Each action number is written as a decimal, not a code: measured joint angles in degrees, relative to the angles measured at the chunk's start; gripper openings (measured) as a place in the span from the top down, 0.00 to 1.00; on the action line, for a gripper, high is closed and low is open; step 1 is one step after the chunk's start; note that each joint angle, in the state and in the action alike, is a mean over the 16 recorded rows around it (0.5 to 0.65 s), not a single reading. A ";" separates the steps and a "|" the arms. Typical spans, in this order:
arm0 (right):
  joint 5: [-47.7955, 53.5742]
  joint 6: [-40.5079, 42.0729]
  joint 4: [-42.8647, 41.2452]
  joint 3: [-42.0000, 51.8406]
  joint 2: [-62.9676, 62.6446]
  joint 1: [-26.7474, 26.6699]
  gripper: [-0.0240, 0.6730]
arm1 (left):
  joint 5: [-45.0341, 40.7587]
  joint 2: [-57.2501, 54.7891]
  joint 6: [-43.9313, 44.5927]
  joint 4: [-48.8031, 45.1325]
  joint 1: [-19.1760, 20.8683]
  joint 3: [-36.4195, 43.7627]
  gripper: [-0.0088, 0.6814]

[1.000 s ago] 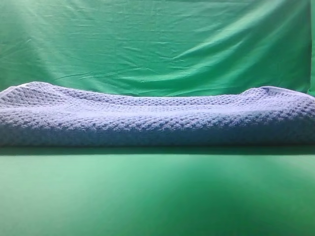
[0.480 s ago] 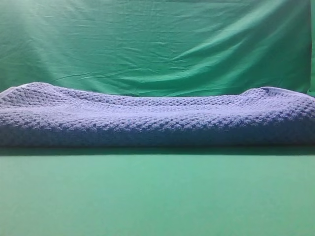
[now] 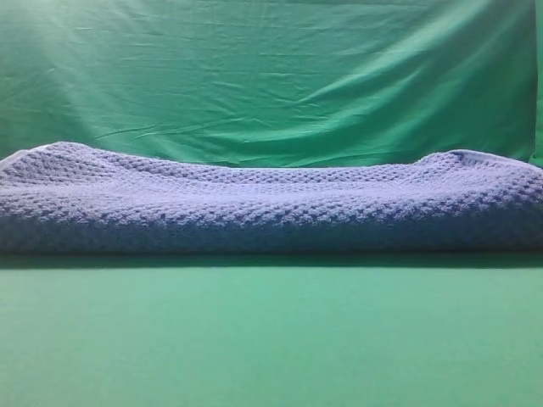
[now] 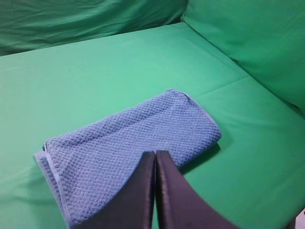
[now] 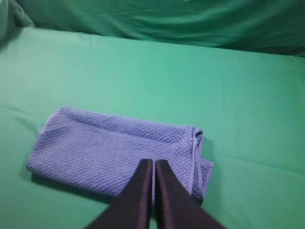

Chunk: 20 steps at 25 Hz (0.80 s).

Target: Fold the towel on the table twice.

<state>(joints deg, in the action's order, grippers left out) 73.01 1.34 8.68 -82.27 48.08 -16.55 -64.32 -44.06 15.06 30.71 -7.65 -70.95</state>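
Observation:
The blue-grey waffle-knit towel (image 3: 271,208) lies folded into a thick rectangle on the smooth green table (image 3: 271,339). In the exterior view it spans the whole width. In the left wrist view the towel (image 4: 128,148) lies flat below my left gripper (image 4: 155,153), which is shut and empty, raised above it. In the right wrist view the towel (image 5: 114,150) lies below my right gripper (image 5: 153,163), also shut and empty. Layered edges with a pale hem show at one short end in each wrist view. Neither gripper shows in the exterior view.
A wrinkled green cloth backdrop (image 3: 271,76) hangs behind the table. It also shows in the left wrist view (image 4: 248,43) and the right wrist view (image 5: 167,19). Bare green table surface (image 5: 248,95) surrounds the towel.

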 joint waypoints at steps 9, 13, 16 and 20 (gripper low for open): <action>-0.65 -2.24 0.42 8.53 -14.46 0.00 0.97 | 0.38 15.52 -0.98 1.40 0.00 11.37 0.99; -1.98 -2.02 0.45 14.63 -21.42 0.00 0.97 | 1.41 22.20 -1.12 2.15 0.00 16.20 0.99; -3.22 -1.25 0.45 19.23 -26.96 0.00 0.97 | 2.26 27.19 -1.12 2.67 0.00 19.45 0.99; -4.96 0.42 0.45 24.67 -34.48 0.00 0.97 | 3.23 33.46 -1.12 3.04 0.00 23.30 0.99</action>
<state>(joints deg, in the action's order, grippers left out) 68.05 1.77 9.13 -57.60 13.60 -16.55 -61.09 -10.60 13.94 33.75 -7.65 -47.65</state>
